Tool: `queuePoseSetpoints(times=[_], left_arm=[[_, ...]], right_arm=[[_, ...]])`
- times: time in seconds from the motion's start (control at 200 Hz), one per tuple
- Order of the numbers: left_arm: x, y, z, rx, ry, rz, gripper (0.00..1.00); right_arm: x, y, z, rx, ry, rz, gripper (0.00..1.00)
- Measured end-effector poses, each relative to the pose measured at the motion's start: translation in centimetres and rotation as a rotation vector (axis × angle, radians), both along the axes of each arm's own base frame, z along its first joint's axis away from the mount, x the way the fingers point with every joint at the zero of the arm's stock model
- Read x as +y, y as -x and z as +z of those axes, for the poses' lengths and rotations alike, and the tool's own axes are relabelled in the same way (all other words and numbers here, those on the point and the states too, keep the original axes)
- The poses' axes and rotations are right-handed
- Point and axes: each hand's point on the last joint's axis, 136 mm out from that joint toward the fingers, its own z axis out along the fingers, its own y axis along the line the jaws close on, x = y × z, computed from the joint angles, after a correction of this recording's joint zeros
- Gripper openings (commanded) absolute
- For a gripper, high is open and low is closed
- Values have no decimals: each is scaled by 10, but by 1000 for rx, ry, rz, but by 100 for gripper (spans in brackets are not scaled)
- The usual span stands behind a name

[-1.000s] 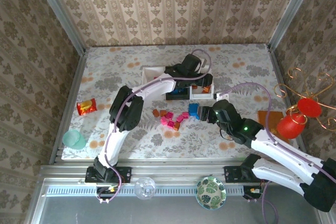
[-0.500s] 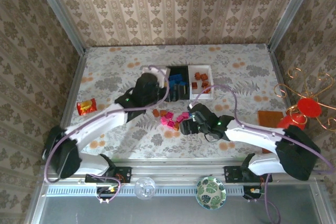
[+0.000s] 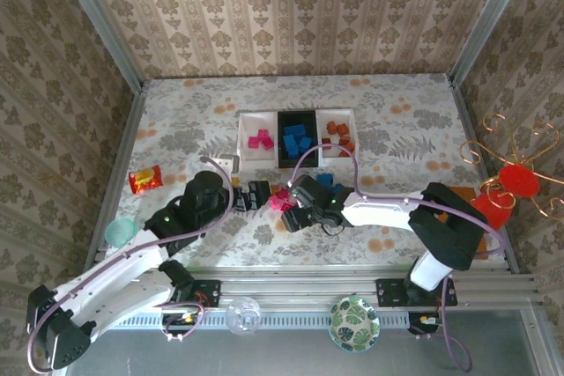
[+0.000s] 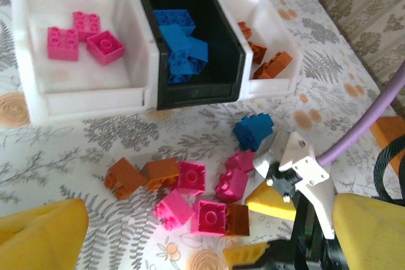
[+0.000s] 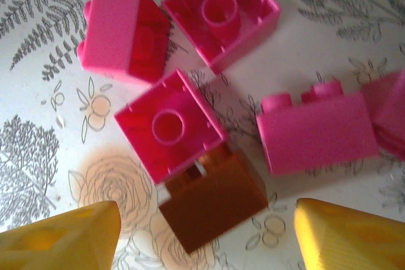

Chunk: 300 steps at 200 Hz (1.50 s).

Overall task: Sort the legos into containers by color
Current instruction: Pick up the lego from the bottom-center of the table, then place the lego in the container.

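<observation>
Three joined containers stand at the back: a left white tray [image 3: 243,149] [image 4: 88,96] with three magenta legos [image 4: 81,35], a black tray [image 3: 282,140] [image 4: 196,96] with blue legos [image 4: 180,42], and a right white tray [image 3: 352,134] [image 4: 278,83] with orange-brown legos [image 4: 269,61]. Loose legos lie in front: three orange-brown ones [image 4: 142,175], several magenta ones [image 4: 209,216] [image 5: 169,128], and a blue one [image 4: 253,129]. My right gripper [image 3: 293,216] [image 5: 205,238] is open low over the pile, with a brown brick [image 5: 212,203] between its yellow fingertips [image 5: 63,235]. My left gripper [image 3: 256,195] [image 4: 209,235] is open just left of the pile, holding nothing.
A shiny red-orange snack packet [image 3: 145,179] and a teal cup [image 3: 121,233] sit at the table's left edge. A red ornament on gold wire [image 3: 511,187] and an orange card [image 3: 454,193] are at the right. A leaf-patterned plate [image 3: 353,323] rests on the near rail.
My left arm has pulled back from the trays to the near left of the pile. My right gripper has moved left and down onto the loose bricks.
</observation>
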Motion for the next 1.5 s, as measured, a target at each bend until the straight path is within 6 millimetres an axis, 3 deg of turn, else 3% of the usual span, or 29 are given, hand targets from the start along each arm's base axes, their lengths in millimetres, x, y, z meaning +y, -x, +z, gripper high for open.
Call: queuePoseSetpoints(times=[0.15, 0.355, 0.56, 0.695, 0.825, 0.9, 0.99, 1.13, 1.21, 1.365, 1.5], left_arm=[[8, 5, -14, 35, -26, 16, 100], [12, 7, -21, 58, -43, 25, 100], [14, 5, -21, 58, -43, 32, 100], [16, 3, -24, 64, -48, 43, 100], [17, 1, -28, 76, -54, 47, 100], [16, 1, -31, 84, -57, 46, 100], [17, 0, -38, 95, -66, 49, 100], [18, 1, -44, 107, -79, 49, 100], [18, 1, -46, 111, -83, 49, 100], [19, 1, -48, 114, -86, 52, 100], [21, -1, -50, 121, -90, 60, 100]], right_arm=[[5, -7, -9, -1, 32, 12, 62], [2, -8, -11, -8, 62, 28, 44], [-4, 5, -4, 2, 32, 51, 37], [-10, 16, 12, 1, -6, 64, 36], [-15, 14, 46, -40, -77, 43, 34], [-28, -2, 73, -93, -136, -20, 34], [-64, -39, 103, -160, -188, -180, 34], [-120, -98, 123, -222, -186, -425, 33], [-137, -130, 120, -222, -154, -507, 34], [-139, -177, 92, -167, -94, -569, 42], [-137, -196, 70, -122, -59, -581, 67]])
